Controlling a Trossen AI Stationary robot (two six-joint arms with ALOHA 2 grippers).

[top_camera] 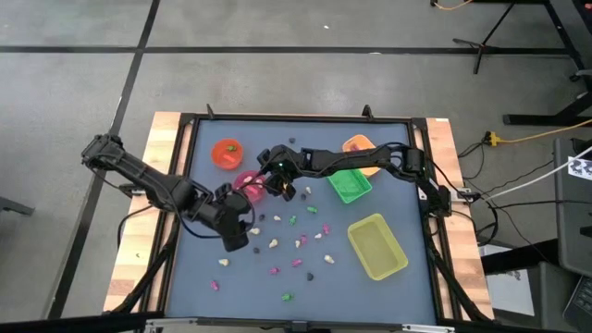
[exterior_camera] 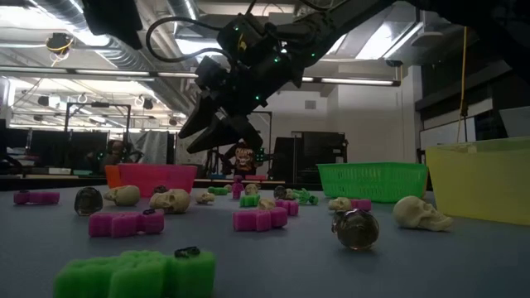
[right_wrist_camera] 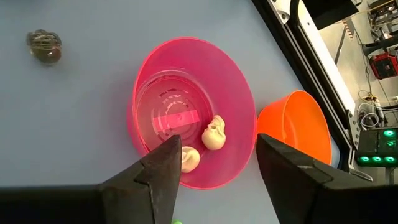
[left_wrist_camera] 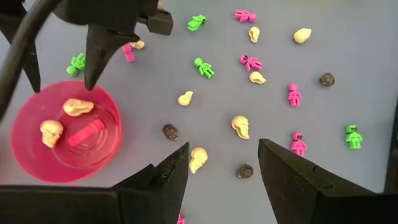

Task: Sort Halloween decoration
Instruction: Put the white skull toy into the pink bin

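Note:
Small pink, green, cream and dark trinkets (top_camera: 296, 242) lie scattered on the blue table top. The pink cup (right_wrist_camera: 193, 112) holds two cream skulls (right_wrist_camera: 213, 134) and a pink piece (right_wrist_camera: 177, 118). My right gripper (right_wrist_camera: 217, 168) hangs open just above this cup (top_camera: 248, 182), fingers slanting down, holding nothing. My left gripper (left_wrist_camera: 224, 165) is open too and hovers over loose trinkets toward the table's near side of the cup (left_wrist_camera: 65, 140); a cream skull (left_wrist_camera: 198, 158) and a dark trinket (left_wrist_camera: 244, 170) lie below it. In the low view the right gripper (exterior_camera: 217, 124) hangs above the cup (exterior_camera: 153, 178).
An orange cup (top_camera: 227, 153) stands beyond the pink one, toward the far edge. A green tray (top_camera: 350, 183), an orange tray (top_camera: 359, 145) and a yellow tray (top_camera: 376, 245) sit on the table's right half. The two grippers are close together near the pink cup.

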